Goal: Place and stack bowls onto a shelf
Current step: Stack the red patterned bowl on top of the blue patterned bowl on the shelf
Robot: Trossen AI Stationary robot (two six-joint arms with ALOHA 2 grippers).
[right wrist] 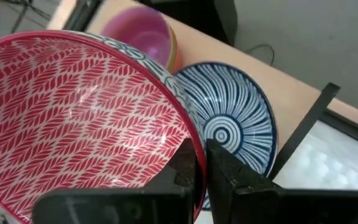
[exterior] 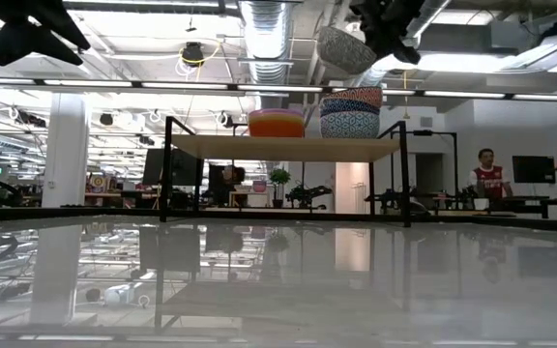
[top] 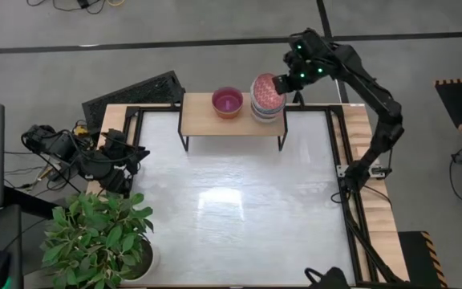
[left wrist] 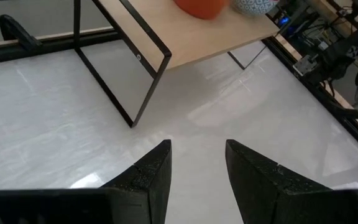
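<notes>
A red-patterned bowl (right wrist: 73, 124) hangs tilted in the air with my right gripper (right wrist: 202, 163) shut on it, above the right end of the shelf (top: 207, 120). Right below it, a stack of bowls (top: 268, 112) topped by a blue radial-lined bowl (right wrist: 235, 118) rests on the wooden top. Left of that stack, a magenta bowl (top: 228, 102) sits nested in an orange one (exterior: 277, 124). My left gripper (left wrist: 197, 165) stands open over the table's left side, with nothing between its fingers. My right gripper pinches the red-patterned bowl's rim (right wrist: 188, 127), one finger inside the bowl and one outside. The fingers slant down from the far right. The bowl (exterior: 344, 48) is lifted clear above the stack, tipped on edge with its opening turned toward the gripper.
A potted plant (top: 99, 237) stands at the table's near left corner. A black frame (top: 339, 152) runs round the white tabletop. Cables and gear (top: 50, 144) lie beside the left arm. A person (exterior: 488, 174) shows far off in the room beyond.
</notes>
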